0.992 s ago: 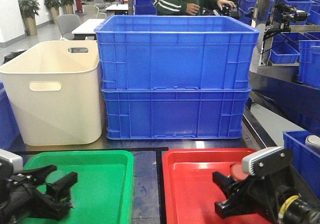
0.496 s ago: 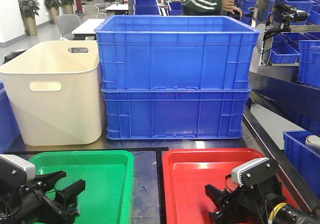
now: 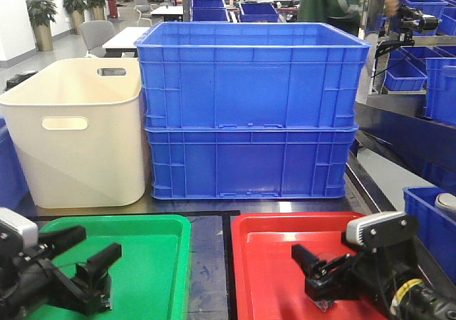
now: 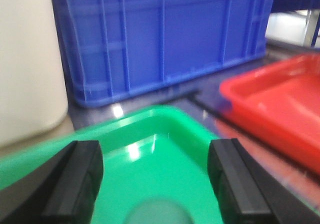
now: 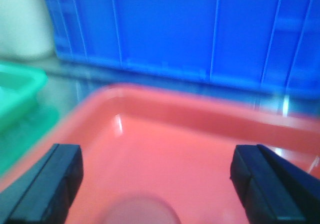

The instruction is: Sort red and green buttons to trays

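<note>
Green button [image 4: 154, 215] lying in green tray [image 3: 153, 263] near counter's front edge, below left pincer [image 3: 84, 252], spread wide. Red button [image 5: 137, 211] in red tray [image 3: 271, 263], beneath right pincer [image 3: 313, 270], likewise wide, empty.

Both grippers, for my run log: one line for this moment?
left gripper: open, over green tray | right gripper: open, over red tray

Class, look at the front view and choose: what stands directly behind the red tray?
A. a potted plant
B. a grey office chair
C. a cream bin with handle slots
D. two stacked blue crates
D: the two stacked blue crates rise right behind the red tray; the cream bin stands behind the green tray instead.
</note>
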### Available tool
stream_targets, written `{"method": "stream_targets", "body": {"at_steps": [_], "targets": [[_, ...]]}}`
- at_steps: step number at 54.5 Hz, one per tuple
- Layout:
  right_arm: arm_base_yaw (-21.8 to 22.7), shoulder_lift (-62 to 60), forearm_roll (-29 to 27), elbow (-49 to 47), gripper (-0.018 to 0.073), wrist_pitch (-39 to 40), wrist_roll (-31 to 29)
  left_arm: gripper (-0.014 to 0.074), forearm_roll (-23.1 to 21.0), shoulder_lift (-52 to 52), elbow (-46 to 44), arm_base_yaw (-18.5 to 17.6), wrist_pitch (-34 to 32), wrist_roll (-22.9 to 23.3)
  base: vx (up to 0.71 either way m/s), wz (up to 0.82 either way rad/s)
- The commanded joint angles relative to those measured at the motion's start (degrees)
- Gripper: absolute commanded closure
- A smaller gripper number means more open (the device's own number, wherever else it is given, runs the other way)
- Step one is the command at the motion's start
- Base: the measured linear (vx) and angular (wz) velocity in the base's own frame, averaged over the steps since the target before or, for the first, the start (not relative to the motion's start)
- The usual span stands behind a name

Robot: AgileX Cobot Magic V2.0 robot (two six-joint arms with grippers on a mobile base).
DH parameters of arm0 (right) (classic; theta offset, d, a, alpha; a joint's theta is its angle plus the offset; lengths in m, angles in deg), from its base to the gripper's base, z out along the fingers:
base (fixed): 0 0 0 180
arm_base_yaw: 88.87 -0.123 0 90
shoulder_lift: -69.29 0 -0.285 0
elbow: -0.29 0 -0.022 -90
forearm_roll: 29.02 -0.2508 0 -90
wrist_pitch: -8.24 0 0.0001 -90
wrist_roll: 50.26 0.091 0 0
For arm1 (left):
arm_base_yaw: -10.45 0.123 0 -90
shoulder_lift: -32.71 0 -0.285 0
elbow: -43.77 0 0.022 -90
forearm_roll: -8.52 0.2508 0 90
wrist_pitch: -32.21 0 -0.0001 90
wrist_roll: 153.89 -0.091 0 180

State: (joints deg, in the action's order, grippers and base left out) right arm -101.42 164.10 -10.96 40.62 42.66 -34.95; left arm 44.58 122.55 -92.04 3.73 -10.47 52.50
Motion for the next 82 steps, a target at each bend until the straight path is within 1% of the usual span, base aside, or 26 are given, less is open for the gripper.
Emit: {"method": "stream_targets", "body": {"at_steps": [1, 6, 9, 11, 14, 16, 18, 19, 22, 23, 24, 26, 27, 28, 29, 32, 35, 38, 42, 45, 52, 82], "targets": [[0.1, -4.9, -0.5, -1.7, -0.0068, 4.8, -0.3, 0.0027, -1.9, -5.2, -1.7, -0.2, -3.4, 0.4, 0.0, 0.0], [0.1, -9.0, -0.4, -1.7, -0.0045, 2.5, -0.1, 0.0032, -1.3, -9.7, -1.6, -0.2, -0.8, 2.8, 0.0, 0.0], [0.1, -11.8, 0.6, -1.7, -0.0017, -0.8, 0.4, 0.0052, 0.0, -12.3, -1.6, -0.2, 2.3, 4.4, 0.0, 0.0], [0.1, -13.8, 1.7, -1.7, 0.0007, -3.6, 0.7, 0.0079, 1.3, -14.8, -1.6, -0.2, 5.0, 5.6, 0.0, 0.0], [0.1, -17.8, 4.3, -1.7, 0.0071, -9.0, 1.2, 0.0139, 3.9, -18.2, -1.5, -0.2, 9.8, 8.1, 0.0, 0.0], [0.0, -20.2, 5.9, -1.7, 0.0121, -13.4, 1.5, 0.0188, 6.9, -21.0, -1.5, -0.2, 13.4, 11.1, 0.0, 0.0], [0.0, -23.2, 6.9, -1.7, 0.0192, -17.9, 2.5, 0.0273, 10.6, -23.9, -1.5, -0.2, 17.8, 15.0, 0.0, 0.0], [0.0, -24.7, 7.3, -1.7, 0.0231, -20.1, 3.2, 0.03, 11.9, -24.9, -1.5, -0.2, 19.0, 16.3, 0.0, 0.0], [0.0, -28.7, 7.5, -1.7, 0.0342, -24.9, 5.4, 0.0428, 18.0, -29.5, -1.5, -0.2, 23.7, 23.1, 0.0, 0.0], [0.0, -30.2, 7.5, -1.7, 0.0386, -27.0, 6.1, 0.0457, 20.1, -30.9, -1.5, -0.2, 25.3, 25.6, 0.0, 0.0], [0.0, -31.6, 7.5, -1.7, 0.0417, -29.1, 6.7, 0.05, 21.4, -31.9, -1.5, -0.2, 26.2, 27.2, 0.0, 0.0], [0.0, -33.9, 7.5, -1.7, 0.0491, -32.6, 7.5, 0.057, 25.6, -34.6, -1.3, -0.2, 28.5, 32.0, 0.0, 0.0], [0.0, -34.9, 7.5, -1.7, 0.0534, -34.4, 7.7, 0.0608, 27.6, -35.6, -1.1, -0.2, 29.3, 33.4, 0.0, 0.0], [0.0, -36.2, 7.5, -1.7, 0.0575, -36.8, 7.7, 0.0605, 28.9, -37.0, -0.9, -0.2, 29.9, 35.5, 0.0, 0.0], [0.0, -37.6, 7.5, -1.7, 0.0574, -38.9, 7.6, 0.0605, 30.8, -38.0, -0.5, -0.2, 30.2, 36.8, 0.0, 0.0], [0.0, -41.1, 7.2, -1.7, 0.0573, -44.4, 7.6, 0.0605, 34.9, -42.1, 1.1, -0.2, 30.2, 43.1, 0.0, 0.0], [0.0, -44.0, 6.9, -1.2, 0.0571, -48.2, 7.6, 0.0605, 38.8, -45.8, 3.4, -0.2, 29.3, 49.2, 0.0, 0.0], [0.0, -46.9, 7.0, 0.0, 0.0571, -49.7, 7.0, 0.0605, 41.8, -48.8, 5.6, -0.2, 28.1, 53.9, 0.0, 0.0], [0.0, -50.0, 7.1, 1.7, 0.057, -49.7, 6.5, 0.0603, 45.6, -52.0, 8.0, -0.2, 27.5, 58.0, 0.0, 0.0], [0.1, -51.7, 7.1, 2.5, 0.057, -49.6, 6.5, 0.0603, 48.3, -53.7, 9.2, -0.2, 27.5, 58.9, 0.0, 0.0], [0.1, -53.8, 7.1, 3.2, 0.0567, -50.6, 6.6, 0.0603, 52.3, -56.0, 9.9, -0.2, 27.0, 58.8, 0.0, 0.0], [0.1, -54.3, 7.1, 3.2, 0.0567, -50.6, 6.6, 0.0602, 52.5, -56.1, 9.9, -0.2, 27.2, 58.6, 0.0, 0.0]]}}
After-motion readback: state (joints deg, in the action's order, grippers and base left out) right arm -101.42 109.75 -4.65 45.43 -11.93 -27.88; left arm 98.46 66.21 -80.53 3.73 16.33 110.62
